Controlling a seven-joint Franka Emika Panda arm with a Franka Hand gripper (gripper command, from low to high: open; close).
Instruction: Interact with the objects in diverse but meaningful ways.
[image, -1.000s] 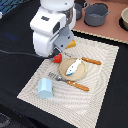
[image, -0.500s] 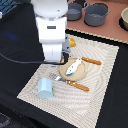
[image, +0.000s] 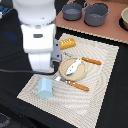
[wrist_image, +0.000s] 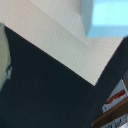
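Observation:
The pale blue cup lies on the woven placemat near its front corner; it also shows in the wrist view. The white-and-blue fish piece rests on a tan plate in the middle of the mat. The orange-yellow ridged bread block sits at the mat's far edge. The big white arm stands over the mat's side at the exterior view's left. Its gripper hangs just beside the plate and above the cup, with its fingers hidden in the exterior view. One finger shows at the wrist view's left edge. The red tomato is hidden.
Two orange-handled utensils lie beside the plate. Two grey pots and a bowl stand on a brown board at the back. Dark table surrounds the mat.
The arm has moved from beside the bread toward the exterior view's left and front, closer to the cup. The objects on the mat have not moved.

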